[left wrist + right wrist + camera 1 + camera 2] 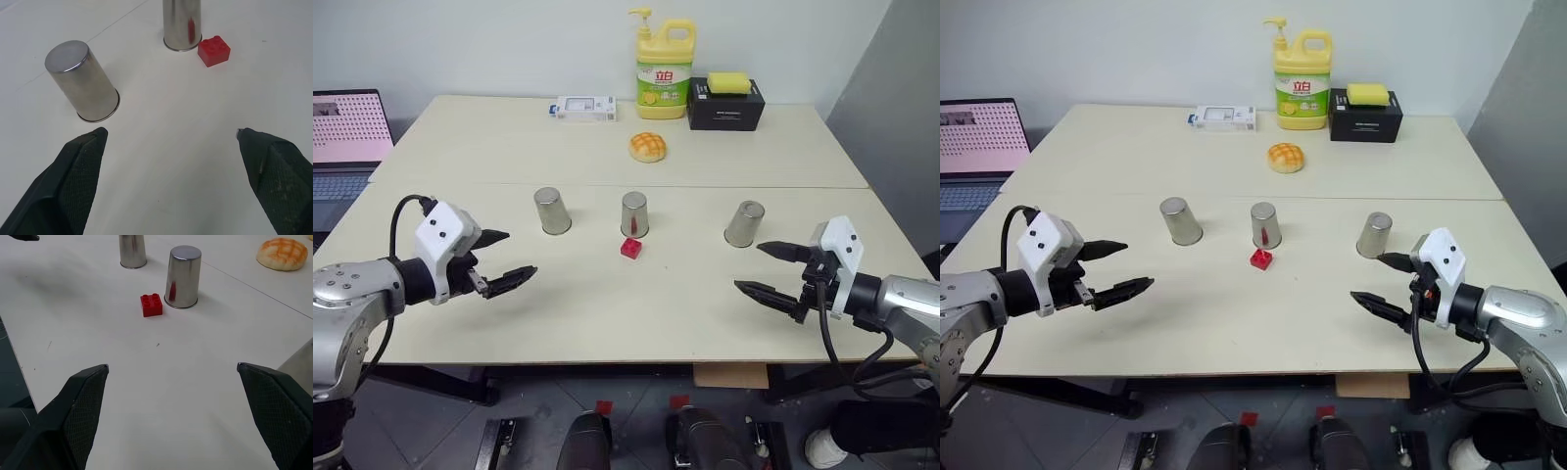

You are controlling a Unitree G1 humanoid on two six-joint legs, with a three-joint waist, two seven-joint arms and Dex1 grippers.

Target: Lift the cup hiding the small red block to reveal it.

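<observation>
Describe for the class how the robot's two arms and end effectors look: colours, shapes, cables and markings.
Both arms are rounded silver-grey metal segments with black joints. Each wrist carries a white boxy camera housing with small dark dots. A black cable loops from each wrist. The left end effector and right end effector each have two black tapered fingers, with finely textured inner pads.

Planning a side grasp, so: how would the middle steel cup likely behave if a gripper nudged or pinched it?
The middle cup stands upside down, tall and narrow, so a high nudge would probably tip it. Its polished wall mirrors the red block beside it, so it may be slippery. Once tipped, its tapered shape would likely roll in a curve.
</observation>
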